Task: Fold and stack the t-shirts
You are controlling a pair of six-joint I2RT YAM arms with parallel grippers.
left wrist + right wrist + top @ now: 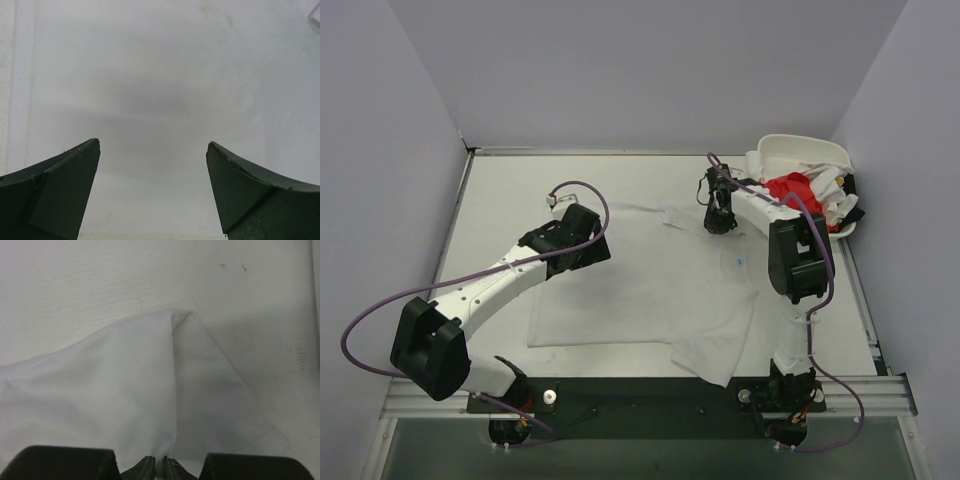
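Step judged: first fold of white t-shirt (pixel 640 290), spread mid-frame on worktop (pixel 500 200). Right pincer (pixel 159 469) closed on pinched cloth corner, likely sleeve. Left pincer (pixel 152 147) wide open, empty. Next: corner to be lifted and carried inward. Red t-shirt (pixel 788 187) piled in tub (pixel 800 148), upper right.

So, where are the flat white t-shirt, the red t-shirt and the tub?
flat white t-shirt (pixel 630 290): top view, body middle.
red t-shirt (pixel 788 187): top view, crumpled middle.
tub (pixel 798 143): top view, far rim.

Overhead plus two downward wrist close-ups
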